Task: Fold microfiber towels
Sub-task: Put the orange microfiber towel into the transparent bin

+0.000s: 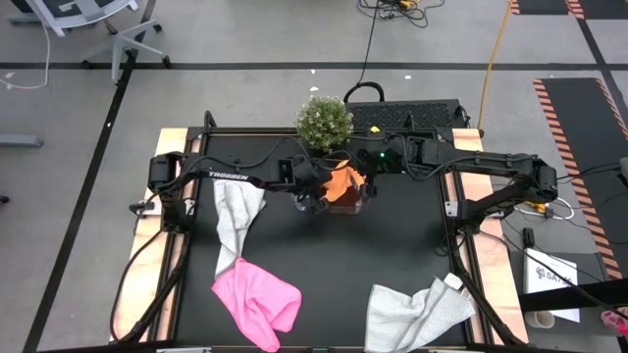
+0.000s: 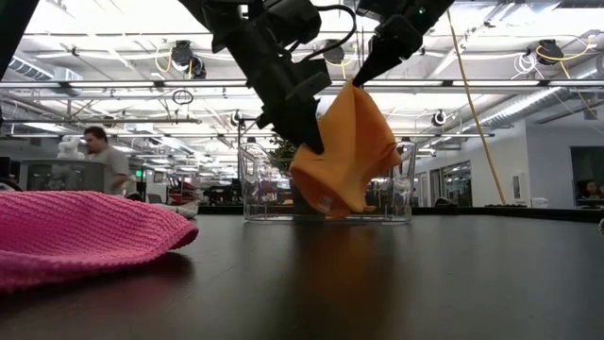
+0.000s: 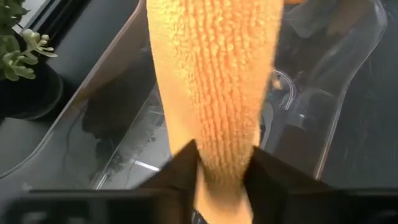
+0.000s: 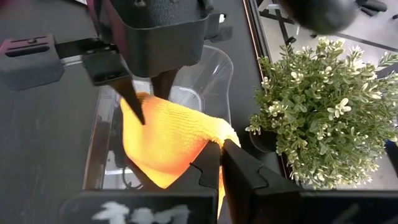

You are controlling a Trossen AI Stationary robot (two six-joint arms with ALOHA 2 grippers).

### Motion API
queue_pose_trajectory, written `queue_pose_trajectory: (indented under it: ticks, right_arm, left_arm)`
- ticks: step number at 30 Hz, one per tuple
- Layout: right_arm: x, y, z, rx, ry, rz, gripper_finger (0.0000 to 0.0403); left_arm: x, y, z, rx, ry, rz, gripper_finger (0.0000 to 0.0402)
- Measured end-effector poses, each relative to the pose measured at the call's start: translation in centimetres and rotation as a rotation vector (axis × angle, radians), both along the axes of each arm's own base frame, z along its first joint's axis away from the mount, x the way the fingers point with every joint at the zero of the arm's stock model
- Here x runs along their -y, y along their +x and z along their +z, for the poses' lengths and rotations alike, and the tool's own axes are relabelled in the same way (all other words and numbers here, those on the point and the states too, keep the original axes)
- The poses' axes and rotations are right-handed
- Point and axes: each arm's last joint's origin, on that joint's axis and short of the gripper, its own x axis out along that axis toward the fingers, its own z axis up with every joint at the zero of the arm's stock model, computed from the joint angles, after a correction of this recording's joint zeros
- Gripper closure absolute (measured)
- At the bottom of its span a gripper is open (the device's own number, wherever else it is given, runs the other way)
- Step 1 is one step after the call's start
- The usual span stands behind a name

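An orange-yellow microfiber towel (image 2: 344,151) hangs in the air over the clear tub (image 2: 396,194) at the table's far middle, with my right gripper shut on it and my left one closing. My right gripper (image 4: 221,163) has its top; my left gripper (image 3: 224,177) is closing on it lower down, on the left side. A light grey towel (image 1: 235,218) lies crumpled at the left. A pink towel (image 1: 257,299) lies at the near left, and a second grey towel (image 1: 417,314) at the near right. My left gripper is closing on a bunched fold of the orange towel (image 3: 224,158) between its two fingers (image 3: 180,171), slanting down from the table's left. The cloth rises away from the fingers toward the other gripper. In the low view this gripper sits at the towel's lower left (image 2: 311,142). My right gripper pinches the orange towel's top corner (image 4: 208,146) between its shut fingers, slanting down from the table's right. The towel hangs below the fingers (image 2: 363,71) in loose folds, clear of the table, its lower end (image 2: 330,206) at the tub's height.
A small potted plant (image 1: 324,120) stands just behind the tub at the table's far edge. The black tabletop (image 1: 392,245) between the tub and the near towels is bare. A person (image 2: 104,156) shows in the room beyond the table.
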Motion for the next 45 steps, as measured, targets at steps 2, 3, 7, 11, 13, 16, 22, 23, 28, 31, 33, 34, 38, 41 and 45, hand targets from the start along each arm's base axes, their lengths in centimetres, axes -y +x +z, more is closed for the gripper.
queue_pose_trajectory:
  ticks: [2, 3, 7, 11, 13, 16, 22, 23, 28, 31, 33, 34, 38, 41, 45]
  right_arm:
    - [0.0, 0.0, 0.0, 0.000, 0.000, 0.000, 0.0403]
    - [0.0, 0.0, 0.0, 0.000, 0.000, 0.000, 0.0403]
    - [0.0, 0.0, 0.0, -0.002, 0.001, 0.000, 0.0403]
    - [0.1, 0.0, 0.0, -0.009, -0.017, 0.014, 0.0403]
    - [0.3, -0.1, 0.0, -0.017, -0.039, 0.016, 0.0403]
    - [0.6, -0.2, 0.0, -0.029, -0.074, 0.014, 0.0403]
    - [2.2, -0.4, 0.2, -0.028, -0.139, 0.013, 0.0403]
    - [2.5, -0.4, 0.3, -0.021, -0.153, 0.011, 0.0403]
    - [3.9, -0.8, 0.5, -0.016, -0.176, -0.009, 0.0403]
    - [4.1, -1.0, 0.2, -0.027, -0.158, -0.006, 0.0403]
    - [4.0, -1.1, -0.5, -0.048, -0.151, 0.005, 0.0403]
    - [4.0, -1.1, -0.9, -0.063, -0.151, 0.011, 0.0403]
    - [3.9, -1.5, -2.6, -0.118, -0.144, 0.026, 0.0403]
    - [3.8, -1.7, -3.9, -0.166, -0.164, 0.032, 0.0403]
    - [3.9, -1.7, -4.1, -0.174, -0.202, 0.039, 0.0403]
  left_arm:
    - [0.0, 0.0, 0.0, -0.003, 0.000, -0.010, 0.0376]
    - [0.0, 0.0, 0.0, -0.004, 0.003, -0.010, 0.0385]
    - [-0.3, -0.8, 0.6, -0.047, 0.053, 0.007, 0.0394]
    - [-1.2, -2.3, 2.5, -0.069, 0.128, 0.045, 0.0394]
    - [-1.7, -3.0, 3.7, -0.064, 0.163, 0.049, 0.0396]
    - [-2.4, -4.0, 5.4, -0.028, 0.203, 0.068, 0.0396]
    - [-3.8, -4.9, 6.4, -0.024, 0.239, 0.077, 0.0397]
    - [-3.9, -4.9, 6.3, -0.031, 0.241, 0.077, 0.0396]
    - [-4.6, -4.8, 5.9, -0.054, 0.259, 0.065, 0.0397]
    - [-4.6, -4.9, 6.0, -0.054, 0.262, 0.064, 0.0395]
    - [-4.7, -4.9, 6.0, -0.060, 0.261, 0.046, 0.0396]
    - [-4.6, -4.9, 5.9, -0.063, 0.252, 0.031, 0.0397]
    - [-4.3, -4.9, 5.7, -0.059, 0.188, -0.012, 0.0397]
    - [-3.7, -5.0, 5.5, -0.078, 0.172, -0.034, 0.0398]
    - [-2.9, -4.9, 5.4, -0.102, 0.159, -0.060, 0.0397]
